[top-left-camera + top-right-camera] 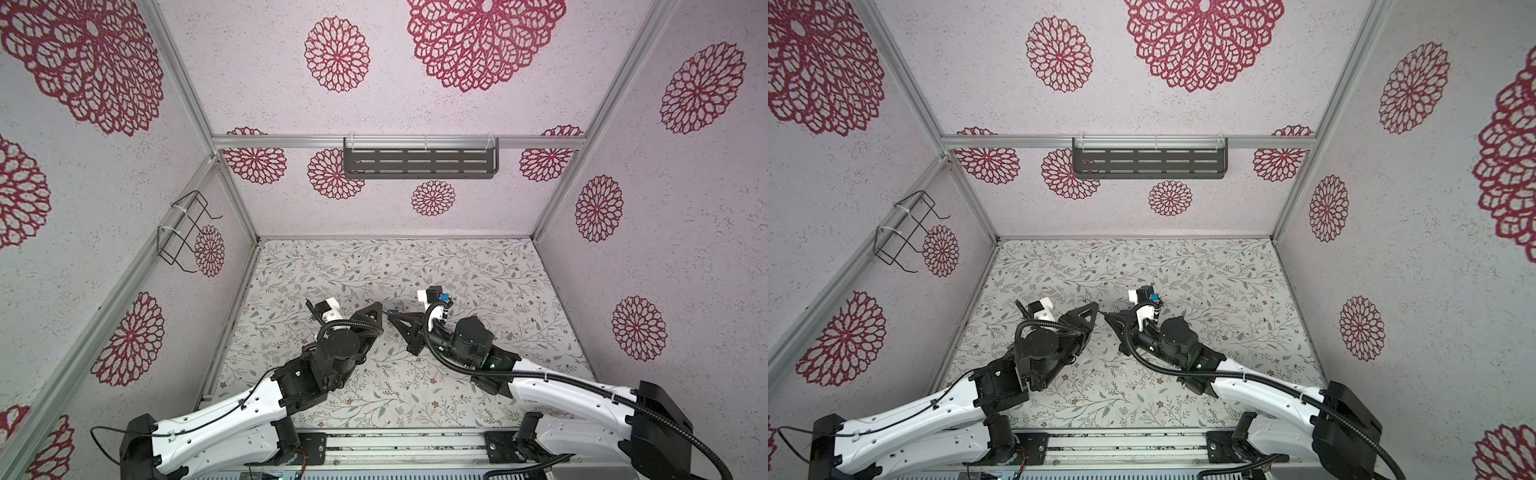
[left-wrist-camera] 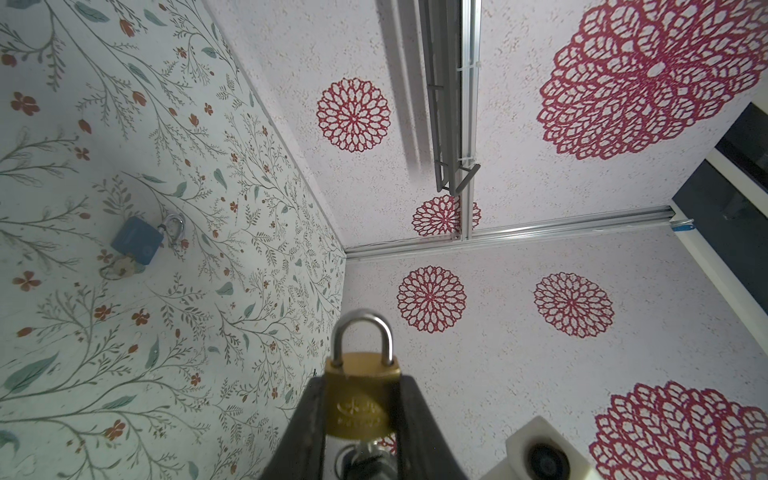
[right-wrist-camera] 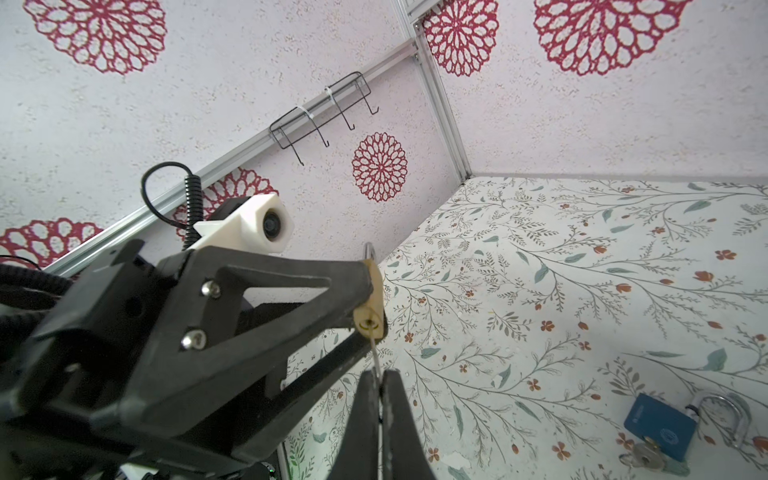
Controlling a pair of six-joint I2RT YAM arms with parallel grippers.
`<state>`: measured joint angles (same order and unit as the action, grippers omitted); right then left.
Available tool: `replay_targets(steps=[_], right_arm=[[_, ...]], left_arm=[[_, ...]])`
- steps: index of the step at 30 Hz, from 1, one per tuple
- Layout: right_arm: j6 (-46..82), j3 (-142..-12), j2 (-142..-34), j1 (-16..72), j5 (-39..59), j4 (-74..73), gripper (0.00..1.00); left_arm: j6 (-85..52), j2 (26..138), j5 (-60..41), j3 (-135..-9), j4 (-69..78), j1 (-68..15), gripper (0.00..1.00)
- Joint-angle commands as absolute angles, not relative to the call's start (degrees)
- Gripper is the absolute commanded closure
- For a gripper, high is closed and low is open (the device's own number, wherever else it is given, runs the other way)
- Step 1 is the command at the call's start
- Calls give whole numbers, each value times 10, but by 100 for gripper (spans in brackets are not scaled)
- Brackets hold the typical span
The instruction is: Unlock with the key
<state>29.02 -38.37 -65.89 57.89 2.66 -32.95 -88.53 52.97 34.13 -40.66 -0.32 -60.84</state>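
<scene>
Brass padlock (image 2: 362, 395), shackle seated in its body, sits clamped between the fingers of the left gripper (image 2: 362, 380); the embossed emblem and lettering on its face are too blurred to read. At its keyhole end, the blade of the key (image 3: 375, 353) meets the keyhole, its bow pinched in the closed right gripper (image 3: 378, 376). In both top views the grippers meet tip to tip near mid-table (image 1: 457, 266), arms entering from 7 and 4 o'clock. Apart from them lies a blue padlock (image 3: 658, 426) with a silver key (image 3: 646, 457) in it, its pale markings illegible.
</scene>
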Motion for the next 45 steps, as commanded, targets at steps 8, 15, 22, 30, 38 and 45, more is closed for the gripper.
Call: replay_targets(steps=[8,15,22,30,38,45], right_arm=[[164,-441,-676,608,14,-325,100],[330,-436,-694,558,128,-414,100],[358,-443,-676,549,107,-386,100],[165,-451,-670,596,10,-285,100],[161,-458,-662,587,14,-292,100],[267,-439,-659,542,124,-355,100]], left_arm=[[-876,540,270,-419,12,-625,100],[-873,539,273,-414,14,-626,100],[-867,533,283,-413,0,-626,100],[-870,526,274,-417,-3,-626,100],[-878,529,261,-412,0,-626,100],[-875,525,269,-409,-16,-626,100]])
